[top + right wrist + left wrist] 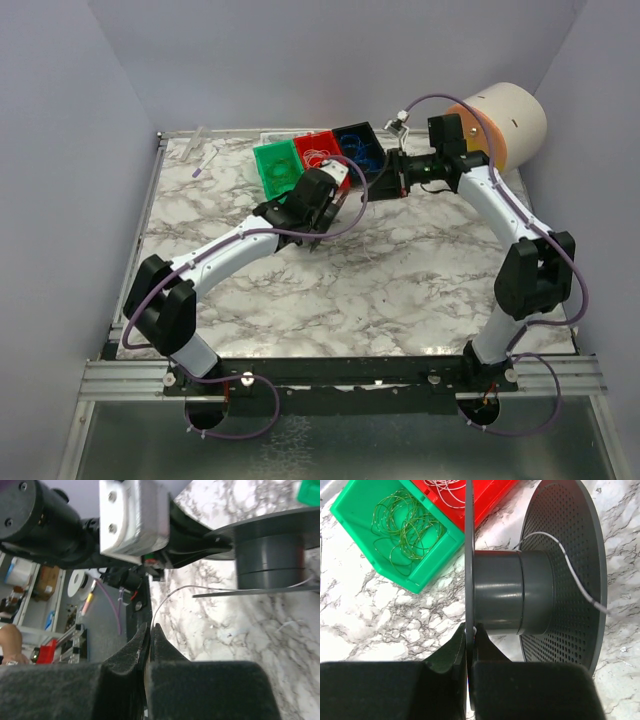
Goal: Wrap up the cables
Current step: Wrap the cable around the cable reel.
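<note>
1. Top external: loose cables [360,152] are seen coiled in the green bin [268,186] and its neighbours, with both arms meeting just in front.
2. Left wrist: the left gripper [469,635] is clamped on the flange of the spool [512,592]. A whitish cable [572,570] is led off the hub.
3. Right wrist: the right gripper [150,630] is pinched shut on that cable. Winding is judged to be under way. Next, the cable should be kept taut and carried round the hub.
</note>
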Controlling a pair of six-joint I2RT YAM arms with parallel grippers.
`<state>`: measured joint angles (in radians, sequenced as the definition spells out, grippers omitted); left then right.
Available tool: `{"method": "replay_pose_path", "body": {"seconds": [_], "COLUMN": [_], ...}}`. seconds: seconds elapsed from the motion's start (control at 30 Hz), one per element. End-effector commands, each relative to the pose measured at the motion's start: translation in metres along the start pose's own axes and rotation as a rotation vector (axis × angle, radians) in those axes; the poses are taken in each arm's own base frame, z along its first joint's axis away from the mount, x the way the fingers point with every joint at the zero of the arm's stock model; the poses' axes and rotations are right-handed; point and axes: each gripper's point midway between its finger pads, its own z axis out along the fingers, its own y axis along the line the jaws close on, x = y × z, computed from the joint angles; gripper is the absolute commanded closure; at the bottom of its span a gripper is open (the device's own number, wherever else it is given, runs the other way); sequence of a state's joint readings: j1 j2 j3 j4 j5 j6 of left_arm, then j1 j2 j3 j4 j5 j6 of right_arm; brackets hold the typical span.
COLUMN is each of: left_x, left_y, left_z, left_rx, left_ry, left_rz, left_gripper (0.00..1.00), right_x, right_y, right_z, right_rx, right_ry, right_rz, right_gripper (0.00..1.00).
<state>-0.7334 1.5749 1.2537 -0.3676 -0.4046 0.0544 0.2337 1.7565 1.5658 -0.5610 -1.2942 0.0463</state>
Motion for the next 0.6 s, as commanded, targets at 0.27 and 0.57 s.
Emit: {"method": "replay_pose_path", "body": {"seconds": [0.27,0.57], "left_x": [-0.055,-0.058], "left_y": [0.005,0.008], "left_z": [-0.005,0.005], "left_rx": [0.089,0.151], "left_ry": [-0.099,-0.083], "left_rz": [-0.189,-0.364], "left_gripper": [1.0,1.0], "right_x": [0.057,0.102], "right_y": [0.047,0.044], "right_z": [0.045,0.071], "right_rx": [-0.211,-0.232], "right_ry": [0.125,0.231], "right_rz": [-0.114,-0.17], "right_gripper": [0.99,0.99]}}
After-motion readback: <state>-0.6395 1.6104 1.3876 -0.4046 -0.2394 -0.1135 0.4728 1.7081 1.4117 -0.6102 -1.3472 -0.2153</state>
